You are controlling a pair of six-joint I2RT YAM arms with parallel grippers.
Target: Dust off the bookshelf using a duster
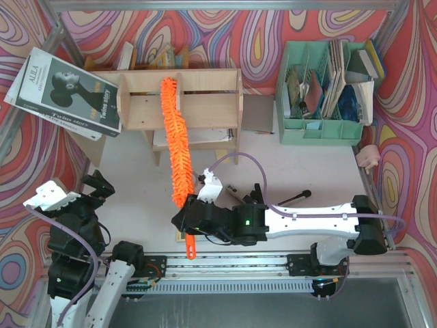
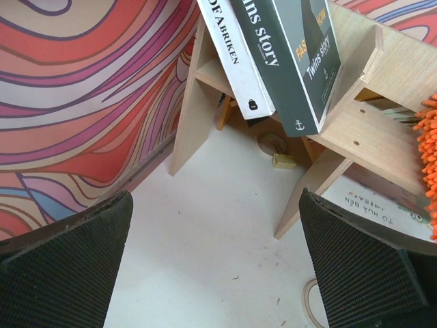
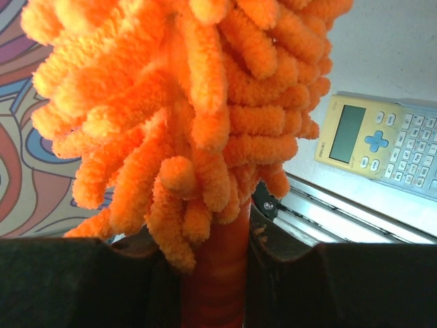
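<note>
Duster (image 1: pixel 175 147): long head laid lengthwise against bookshelf (image 1: pixel 208 109), tip up nr a divider, lower part running off the front edge twd the arms. Can't tell if it rests on top or on the face. R gripper (image 1: pixel 186 220) clamped on the thin handle just below the fluff; handle stub pokes out twd near rail. L gripper (image 2: pixel 215 266) jaws wide apart, nothing in them, high by shelf's left leg.

Risks (est.): grip sits at one end of a long floppy head, so the smooth plastic handle may twist or slip in the pads on a sideways sweep. Noodles may snag divider edges. Shelf looks light, on thin legs; a hard push could shift or tip it. Books (image 1: pixel 65 92) lean on left end w/ glossy covers, prob. slide if bumped.

Materials: chenille noodles soft, bright orange; ply pale, flat, square-edged; table (image 1: pixel 136 171) white, smooth; calculator (image 3: pixel 379 143) hard plastic, nr handle
</note>
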